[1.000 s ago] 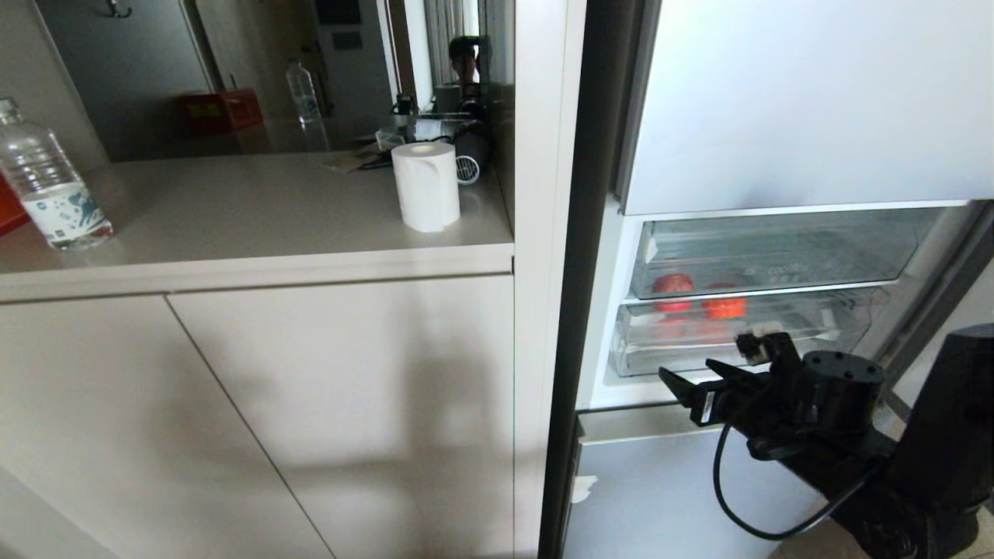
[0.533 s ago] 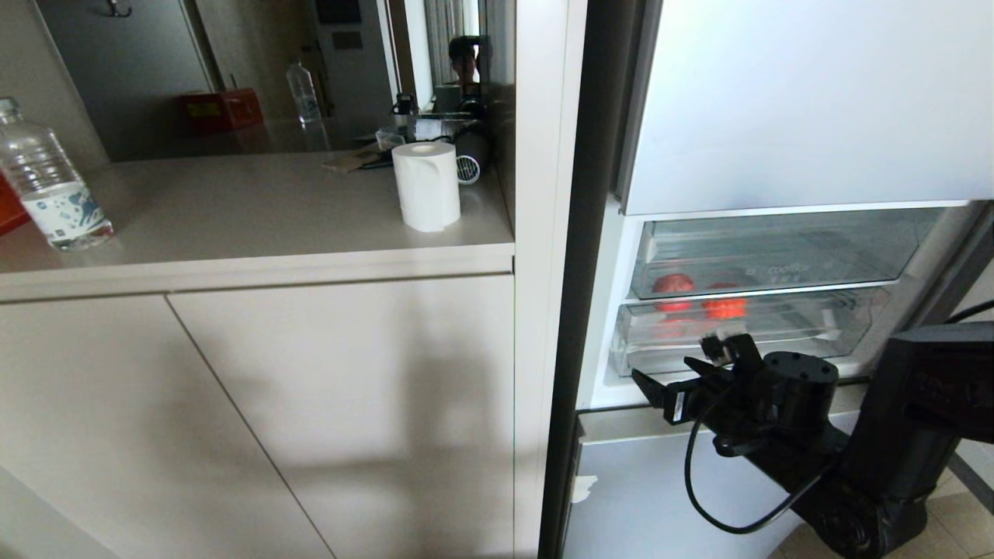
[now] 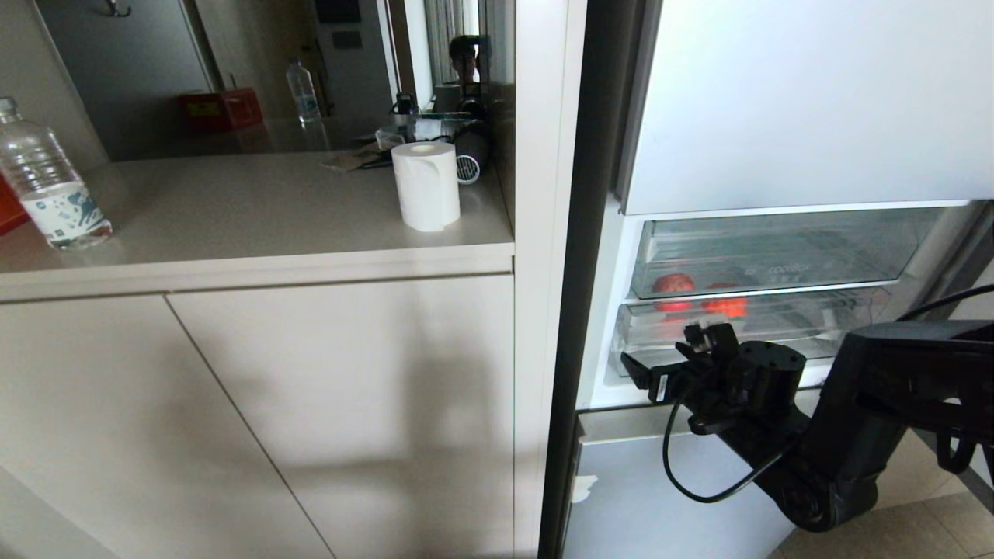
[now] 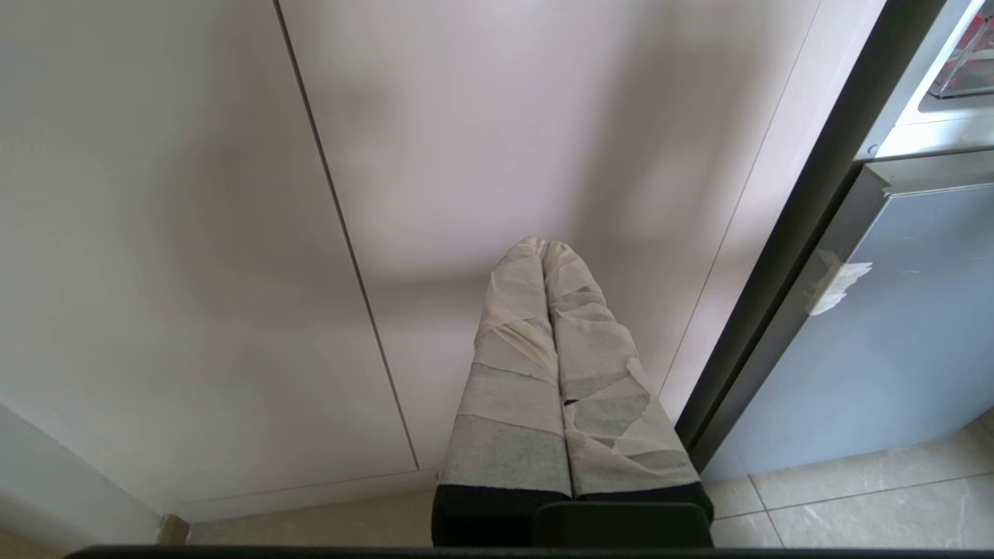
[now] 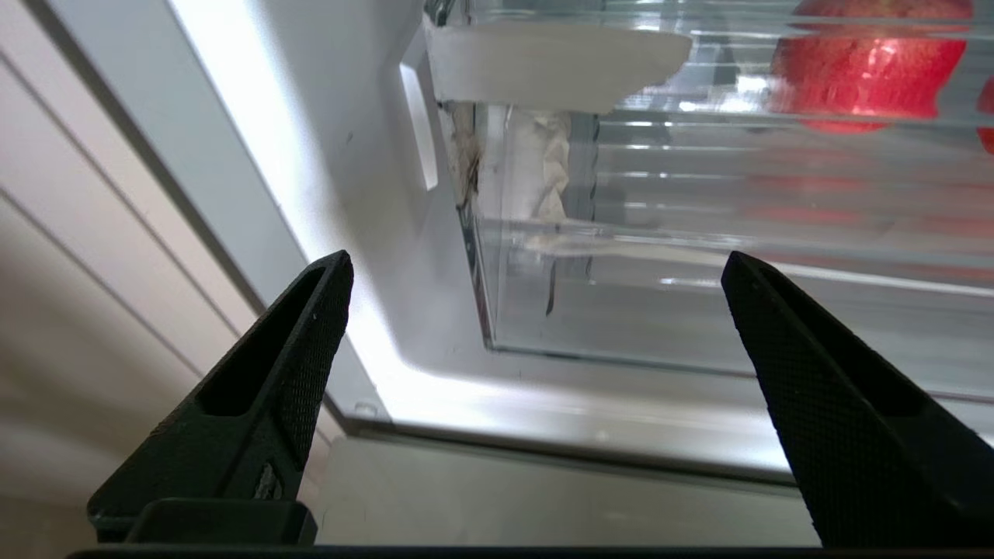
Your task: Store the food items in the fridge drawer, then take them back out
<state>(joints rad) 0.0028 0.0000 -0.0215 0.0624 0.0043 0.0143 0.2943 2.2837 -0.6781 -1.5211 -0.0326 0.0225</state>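
Note:
The fridge drawer (image 3: 745, 341), the lower of two clear ones, sits pushed in behind the open fridge front. Seen through its plastic are the food items: a smooth red fruit (image 3: 672, 285) (image 5: 866, 62) and an orange-red one (image 3: 724, 305) beside it. My right gripper (image 3: 666, 355) (image 5: 536, 260) hangs open and empty just in front of the fridge drawer's (image 5: 660, 295) left front corner, a little below its lip. My left gripper (image 4: 543, 247), fingers wrapped in pale tape, is shut and empty, low down facing the cabinet doors.
The upper clear drawer (image 3: 776, 252) lies directly over the lower one. A glossy door front (image 3: 660, 481) stands below the right gripper and another (image 3: 808, 101) above. On the counter at left stand a paper roll (image 3: 425, 186) and a water bottle (image 3: 50, 190).
My right arm has swung left and up, from below the drawer's middle to its left front corner. Its jaws have stayed open. The fruits and drawers have not moved.

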